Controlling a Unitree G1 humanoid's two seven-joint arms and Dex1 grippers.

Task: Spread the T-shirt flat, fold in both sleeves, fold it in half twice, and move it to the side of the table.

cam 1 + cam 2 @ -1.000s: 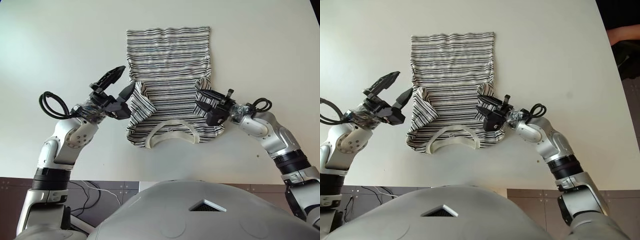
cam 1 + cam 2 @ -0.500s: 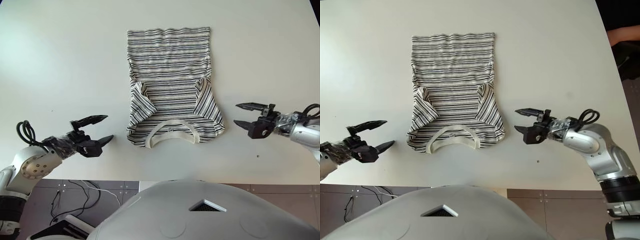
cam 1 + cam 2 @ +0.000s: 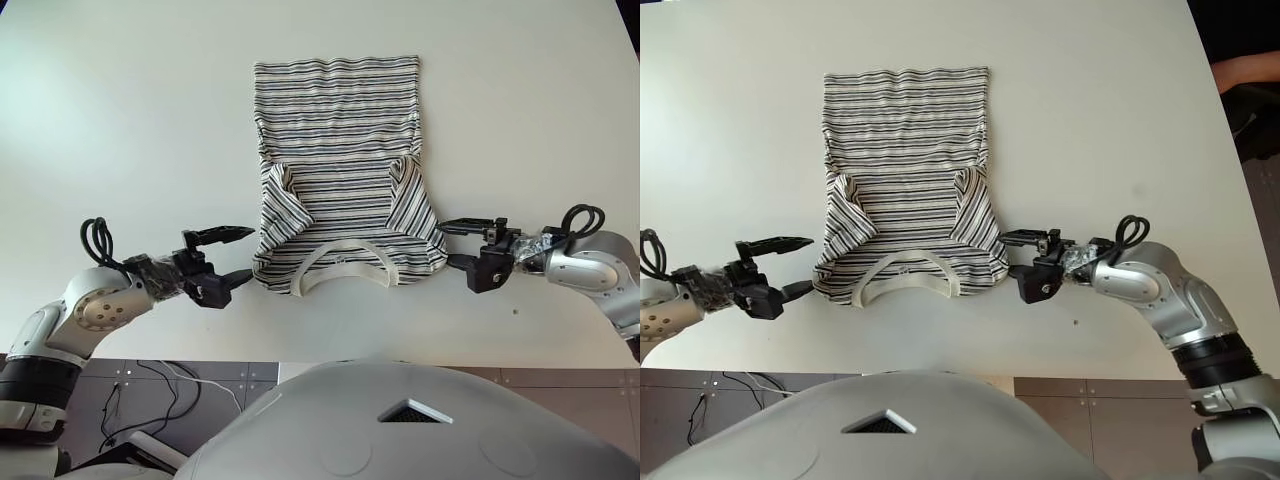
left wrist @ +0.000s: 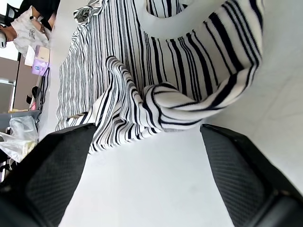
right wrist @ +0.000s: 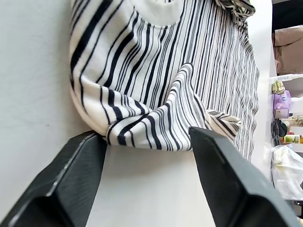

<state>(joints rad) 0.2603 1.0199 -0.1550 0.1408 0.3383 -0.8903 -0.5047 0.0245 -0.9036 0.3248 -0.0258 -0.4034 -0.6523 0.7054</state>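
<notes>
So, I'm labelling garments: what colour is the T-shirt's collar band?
Plain off-white collar band; the rest of the T-shirt is dark-and-white striped. Clearest in the left eye view.

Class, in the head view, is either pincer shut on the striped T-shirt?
No: the left pincer and right pincer both stand open, one beside each near corner of the T-shirt.
</notes>
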